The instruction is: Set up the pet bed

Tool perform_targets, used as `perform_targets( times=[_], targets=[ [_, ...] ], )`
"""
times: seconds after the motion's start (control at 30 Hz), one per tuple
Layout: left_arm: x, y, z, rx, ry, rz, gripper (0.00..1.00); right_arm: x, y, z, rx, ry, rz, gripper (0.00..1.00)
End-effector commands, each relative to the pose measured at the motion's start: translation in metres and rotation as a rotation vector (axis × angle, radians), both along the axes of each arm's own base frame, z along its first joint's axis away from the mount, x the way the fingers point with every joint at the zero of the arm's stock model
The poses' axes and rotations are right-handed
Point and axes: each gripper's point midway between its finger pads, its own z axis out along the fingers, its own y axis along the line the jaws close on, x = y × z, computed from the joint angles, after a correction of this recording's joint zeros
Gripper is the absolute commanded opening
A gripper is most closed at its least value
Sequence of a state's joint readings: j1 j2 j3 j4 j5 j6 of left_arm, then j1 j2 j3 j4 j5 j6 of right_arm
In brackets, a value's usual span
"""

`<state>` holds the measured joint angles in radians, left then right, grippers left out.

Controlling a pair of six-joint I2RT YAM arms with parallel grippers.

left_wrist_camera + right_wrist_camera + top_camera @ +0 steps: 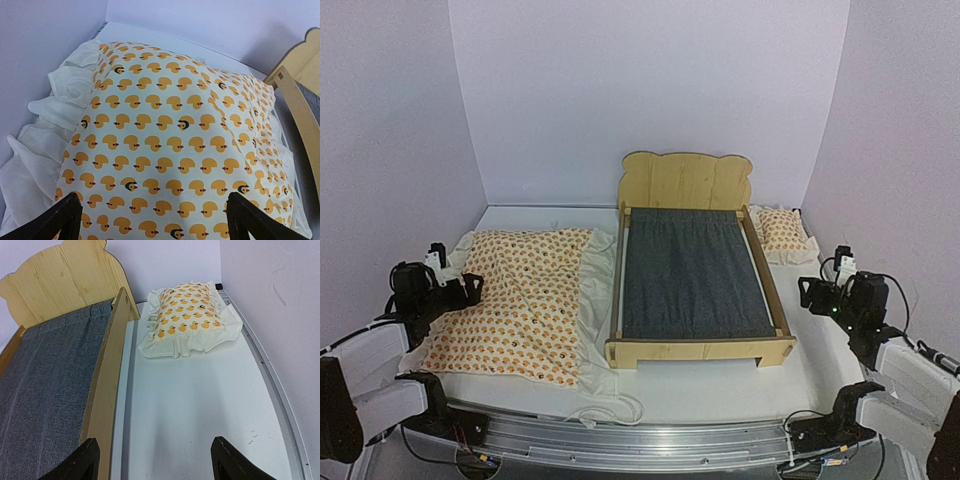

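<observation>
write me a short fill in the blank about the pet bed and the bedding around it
1. The duck-print cushion lies on the table to the ____ of the pet bed.
2. The small pillow lies outside the bed's ____ side rail, near the headboard.
3. The bed's fabric base is dark ____.
4. The left gripper and right gripper both stand ____.
Missing words: left; right; grey; open.

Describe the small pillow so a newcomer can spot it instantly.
Start at the wooden pet bed in the centre. Beside its headboard, in the far right corner, lies the small pillow. It shares the orange duck print and white ruffle of the mattress cushion left of the bed, but is far smaller.
</observation>
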<state>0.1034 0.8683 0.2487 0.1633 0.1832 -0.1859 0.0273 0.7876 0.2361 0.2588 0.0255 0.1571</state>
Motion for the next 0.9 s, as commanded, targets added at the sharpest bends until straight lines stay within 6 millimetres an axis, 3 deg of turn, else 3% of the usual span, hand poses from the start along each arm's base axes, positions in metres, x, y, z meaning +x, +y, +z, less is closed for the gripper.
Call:
perform_targets(
  times=[0.0,0.13,0.27,0.37,0.4,0.47,0.63,0.77,0.83,0.87],
  targets=[
    [0.007,-0.024,0.04,0.118,-0.112,-0.216,1.0,0.012,0.001,0.05,0.024,-0.13,-0.001,0.77],
    [0.012,-0.039,0.071,0.228,-0.181,-0.367,1.0,0.022,0.009,0.088,0.09,-0.175,0.027,0.78],
    [0.03,-0.045,0.075,0.328,-0.117,-0.455,0.99,0.038,0.019,0.125,0.153,-0.162,0.069,0.78],
    [0.046,-0.045,0.048,0.563,0.038,-0.516,0.99,0.054,0.034,0.136,0.2,-0.091,0.137,0.78],
    [0.046,-0.05,0.037,0.641,0.075,-0.571,0.99,0.06,0.038,0.146,0.215,-0.089,0.159,0.78],
    [0.044,-0.067,0.019,0.723,0.117,-0.711,1.0,0.068,0.046,0.147,0.251,-0.056,0.191,0.78],
    [0.048,-0.105,-0.016,0.634,0.239,-0.899,1.0,0.081,0.076,0.154,0.228,-0.04,0.246,0.78],
    [0.061,-0.111,-0.06,0.602,0.359,-0.906,0.99,0.081,0.129,0.146,0.145,0.012,0.356,0.78],
    [0.062,-0.114,-0.081,0.636,0.381,-0.914,0.89,0.081,0.146,0.143,0.147,0.045,0.383,0.78],
    [0.061,-0.114,-0.088,0.644,0.393,-0.91,0.74,0.081,0.153,0.141,0.148,0.058,0.392,0.78]
  ],
)
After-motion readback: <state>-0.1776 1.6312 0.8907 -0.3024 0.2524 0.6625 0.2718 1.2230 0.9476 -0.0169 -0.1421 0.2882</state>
